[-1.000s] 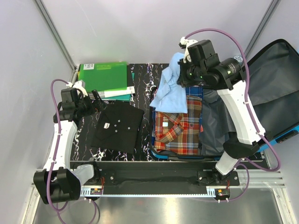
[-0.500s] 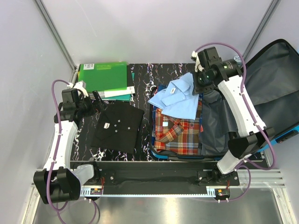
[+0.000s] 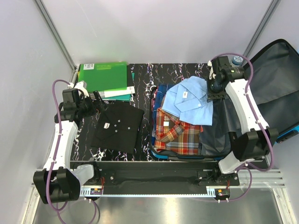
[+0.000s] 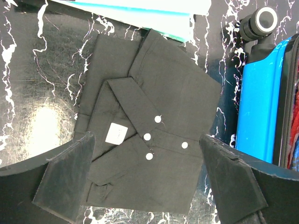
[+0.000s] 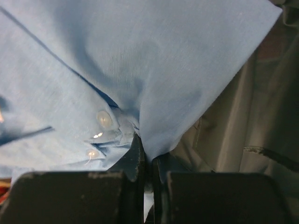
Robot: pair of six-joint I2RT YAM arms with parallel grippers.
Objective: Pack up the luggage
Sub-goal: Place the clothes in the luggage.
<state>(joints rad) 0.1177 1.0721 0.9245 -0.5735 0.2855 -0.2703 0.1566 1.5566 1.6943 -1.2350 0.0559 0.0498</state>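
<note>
The open blue luggage (image 3: 161,155) lies at the right of the table; its grey-lined lid (image 3: 275,79) stands open to the right. Its blue shell (image 4: 258,107) shows in the left wrist view. A red plaid shirt (image 3: 180,135) lies inside. My right gripper (image 3: 216,92) is shut on the edge of a light-blue shirt (image 3: 190,105), which is spread over the plaid shirt's far part; the pinched cloth (image 5: 140,88) fills the right wrist view. My left gripper (image 3: 97,103) is open and empty above the folded black shirt (image 3: 117,126), which also shows in the left wrist view (image 4: 154,121).
Green folders (image 3: 103,77) with a teal one beneath lie at the table's far left. A luggage wheel (image 4: 261,21) sits near the black shirt's right side. Grey lining (image 5: 252,112) lies under the right gripper.
My right gripper has carried the light-blue shirt rightward and lowered it from a bunched hang to a spread over the luggage. The left arm has not moved.
</note>
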